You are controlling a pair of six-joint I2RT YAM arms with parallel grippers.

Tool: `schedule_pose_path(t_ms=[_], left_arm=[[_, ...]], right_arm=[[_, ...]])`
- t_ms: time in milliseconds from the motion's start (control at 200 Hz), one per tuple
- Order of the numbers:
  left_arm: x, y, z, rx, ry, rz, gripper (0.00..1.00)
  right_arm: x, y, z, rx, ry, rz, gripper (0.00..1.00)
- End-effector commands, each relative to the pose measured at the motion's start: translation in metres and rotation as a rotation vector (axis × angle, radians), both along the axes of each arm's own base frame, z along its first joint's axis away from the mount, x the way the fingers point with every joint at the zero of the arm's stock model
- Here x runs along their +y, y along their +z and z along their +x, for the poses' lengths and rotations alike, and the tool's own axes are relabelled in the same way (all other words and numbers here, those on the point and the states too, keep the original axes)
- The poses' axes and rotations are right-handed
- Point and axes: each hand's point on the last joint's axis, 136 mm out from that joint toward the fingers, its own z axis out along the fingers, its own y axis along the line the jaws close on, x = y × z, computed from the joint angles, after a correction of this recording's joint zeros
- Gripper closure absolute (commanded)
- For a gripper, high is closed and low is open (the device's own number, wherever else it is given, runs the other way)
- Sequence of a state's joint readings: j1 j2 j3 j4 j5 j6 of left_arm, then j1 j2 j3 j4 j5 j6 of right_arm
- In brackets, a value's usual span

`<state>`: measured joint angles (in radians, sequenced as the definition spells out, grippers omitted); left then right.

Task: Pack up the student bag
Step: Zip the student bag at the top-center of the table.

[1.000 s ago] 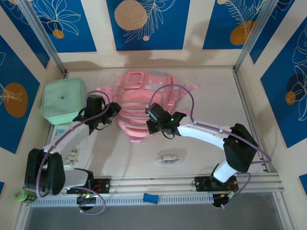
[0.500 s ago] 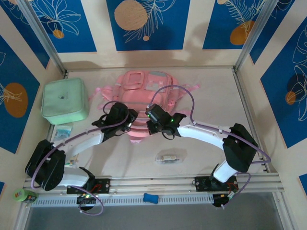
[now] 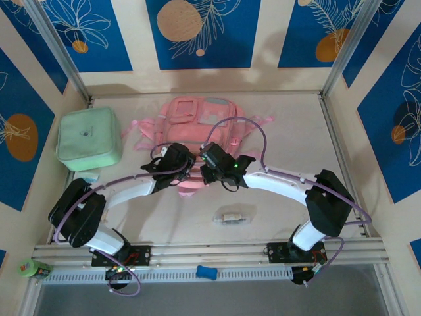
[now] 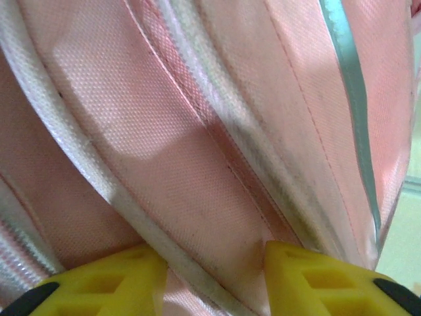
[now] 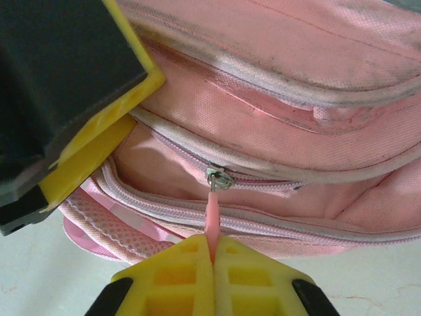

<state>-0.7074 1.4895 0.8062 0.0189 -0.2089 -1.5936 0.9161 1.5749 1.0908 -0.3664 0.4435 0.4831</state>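
The student bag (image 3: 197,122), a pink backpack, lies flat at the middle back of the table. My left gripper (image 3: 189,170) is at the bag's near end. In the left wrist view its yellow fingers (image 4: 112,280) stand apart, the left gripper (image 4: 216,263) open with a fold of pink fabric (image 4: 197,191) and a pale piping between them. My right gripper (image 3: 205,176) sits just beside it, and the right gripper (image 5: 214,253) is shut on the bag's pink zipper pull (image 5: 213,214). The left gripper's finger (image 5: 99,148) shows at that view's upper left.
A mint green zip case (image 3: 87,138) lies at the back left, with a small pale packet (image 3: 90,176) near it. A clear packet (image 3: 231,217) rests on the table in front of the bag. A blue piece (image 3: 206,272) and a green roll (image 3: 29,268) sit by the front rail.
My left arm has swung right from beside the green case onto the bag's near end, and its jaws have narrowed. The right gripper has held still on the zipper pull.
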Motion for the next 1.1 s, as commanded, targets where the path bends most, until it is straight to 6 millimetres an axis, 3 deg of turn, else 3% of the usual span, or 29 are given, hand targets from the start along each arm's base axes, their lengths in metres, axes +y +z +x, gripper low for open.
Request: schedule_pose_path(t_ms=[0, 335, 645, 870, 1096], left_arm=[[-0.005, 0.008, 0.011, -0.030, 0.049, -0.013, 0.66], [-0.001, 0.014, 0.014, -0.072, 0.030, 0.040, 1.00], [0.008, 0.031, 0.006, -0.139, -0.029, 0.085, 1.00], [0.039, 0.052, -0.005, -0.202, -0.036, 0.165, 1.00], [0.070, 0.059, -0.004, -0.202, -0.062, 0.175, 1.00]], right_arm=[[0.008, -0.001, 0.000, 0.009, 0.016, 0.028, 1.00], [0.002, -0.001, 0.004, -0.009, 0.002, 0.005, 1.00], [0.000, 0.008, -0.008, -0.074, 0.033, -0.094, 1.00], [-0.001, 0.003, -0.016, -0.057, 0.034, -0.102, 1.00], [-0.006, 0.006, -0.028, -0.062, 0.062, -0.096, 1.00]])
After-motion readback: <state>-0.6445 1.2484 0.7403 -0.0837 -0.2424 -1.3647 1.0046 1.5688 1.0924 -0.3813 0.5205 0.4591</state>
